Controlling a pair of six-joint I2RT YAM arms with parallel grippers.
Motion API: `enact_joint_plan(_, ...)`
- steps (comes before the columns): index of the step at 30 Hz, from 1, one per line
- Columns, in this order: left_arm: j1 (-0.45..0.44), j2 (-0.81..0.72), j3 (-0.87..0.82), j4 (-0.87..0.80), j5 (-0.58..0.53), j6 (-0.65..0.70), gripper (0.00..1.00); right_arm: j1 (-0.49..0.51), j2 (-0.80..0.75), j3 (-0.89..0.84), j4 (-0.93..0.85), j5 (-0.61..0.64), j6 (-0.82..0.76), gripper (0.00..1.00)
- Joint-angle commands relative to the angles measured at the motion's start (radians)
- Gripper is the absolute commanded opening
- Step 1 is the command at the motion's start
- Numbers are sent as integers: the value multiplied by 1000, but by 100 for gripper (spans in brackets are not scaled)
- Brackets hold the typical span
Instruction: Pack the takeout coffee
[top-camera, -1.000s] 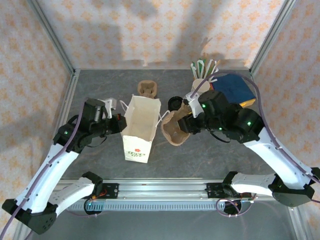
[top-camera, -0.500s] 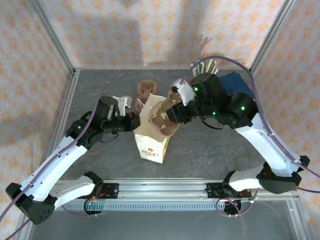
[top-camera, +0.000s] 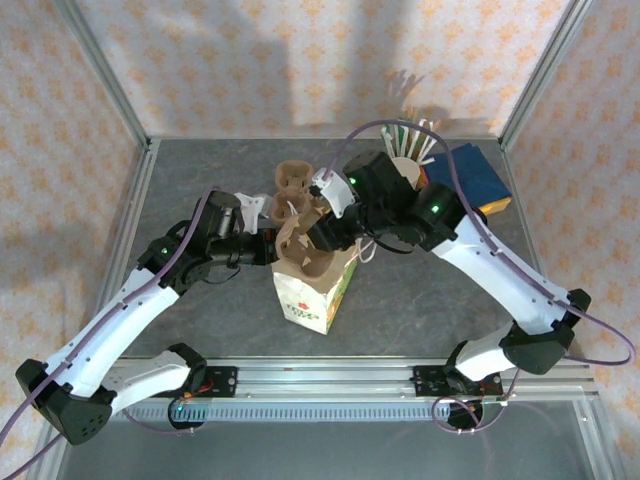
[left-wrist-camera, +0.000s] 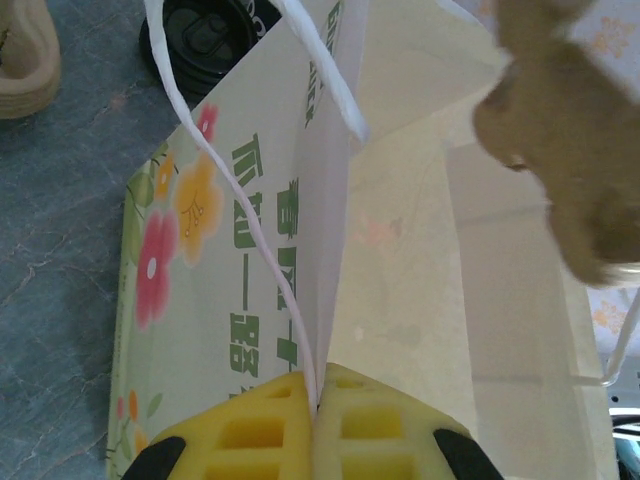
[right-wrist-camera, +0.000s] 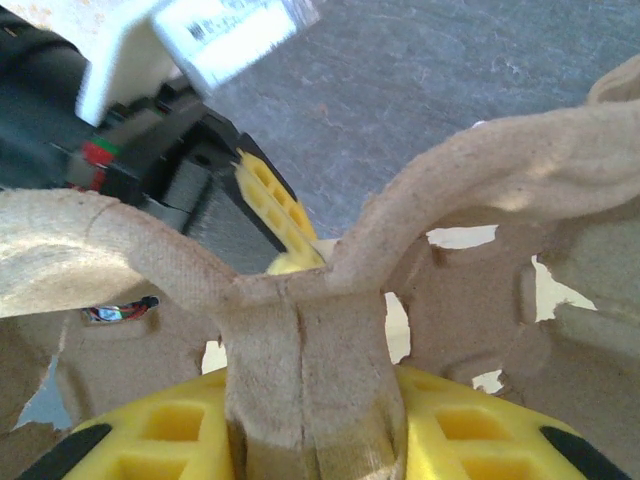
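Observation:
The takeout coffee shows as a black round lid (left-wrist-camera: 205, 28) on the table beyond the bag; in the top view my right arm hides it. The white paper bag (top-camera: 318, 295) stands tilted at mid-table, mouth up. My left gripper (top-camera: 270, 247) is shut on the bag's rim and white cord handle (left-wrist-camera: 300, 330), its yellow fingertips (left-wrist-camera: 250, 430) pressed together. My right gripper (top-camera: 318, 235) is shut on the central stem of a brown pulp cup carrier (right-wrist-camera: 300, 350) and holds it over the bag's mouth, partly inside (top-camera: 305, 258).
A second pulp carrier (top-camera: 293, 180) lies on the table just behind the bag. At the back right stand a cup of stirrers and straws (top-camera: 410, 145) and a blue pack (top-camera: 470, 172). Metal frame posts and patterned walls close in the grey table (top-camera: 420, 300).
My right arm has swung left and carried the pulp carrier to the bag's mouth. My left gripper has dragged the bag right, and the bag now leans.

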Motion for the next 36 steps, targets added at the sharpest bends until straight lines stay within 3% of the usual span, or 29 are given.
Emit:
enact_joint_plan(1, -6, -3, 7, 23, 39, 42, 0, 3, -37, -51, 56, 39, -59, 34)
enact_joint_plan(15, -7, 14, 17, 7, 94, 97, 0, 3, -80, -220, 97, 161, -57, 34)
enact_joint_plan(36, -6, 20, -16, 7, 127, 155, 0, 3, -15, -288, 81, 276, -42, 34)
